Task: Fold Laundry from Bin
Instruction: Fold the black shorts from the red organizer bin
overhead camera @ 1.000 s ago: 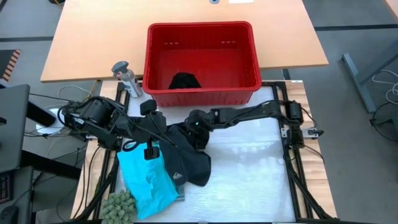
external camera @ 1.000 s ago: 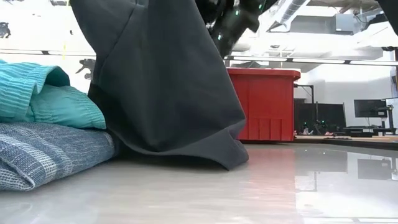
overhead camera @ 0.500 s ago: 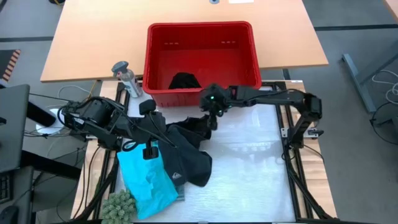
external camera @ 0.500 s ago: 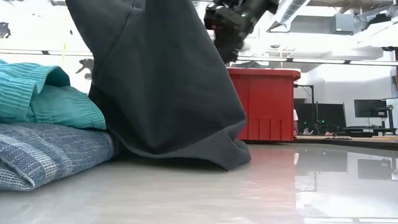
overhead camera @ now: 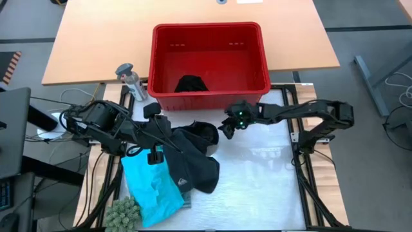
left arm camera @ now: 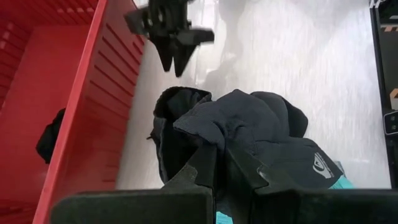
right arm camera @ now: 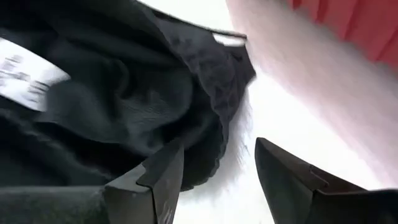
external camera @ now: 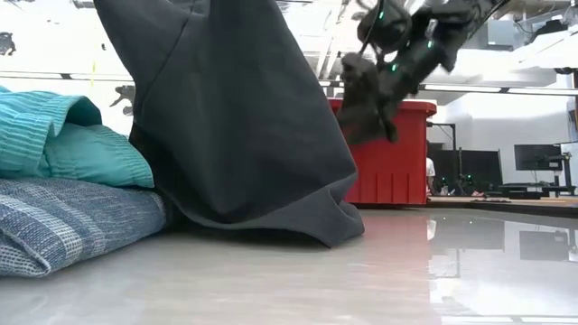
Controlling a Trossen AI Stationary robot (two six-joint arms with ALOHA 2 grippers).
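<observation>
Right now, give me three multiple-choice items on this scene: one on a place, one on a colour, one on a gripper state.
1. Where is the grey bottle?
A. Inside the bin
B. Beside the red bin, outside its left wall
C. On the turquoise garment

2. What colour is the garment in the bin?
A. Black
B. Turquoise
C. Striped blue-grey

3. The right gripper is:
A. Shut on the bottle
B. Open, holding nothing
C. Inside the bin

Key: 1 B, high view shows it outside the wall; 2 A, a dark heap; 3 B, fingers apart.

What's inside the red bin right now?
One crumpled black garment lies on the floor of the red bin, against its near wall; whatever it covers is hidden. The remaining floor looks bare.
</observation>
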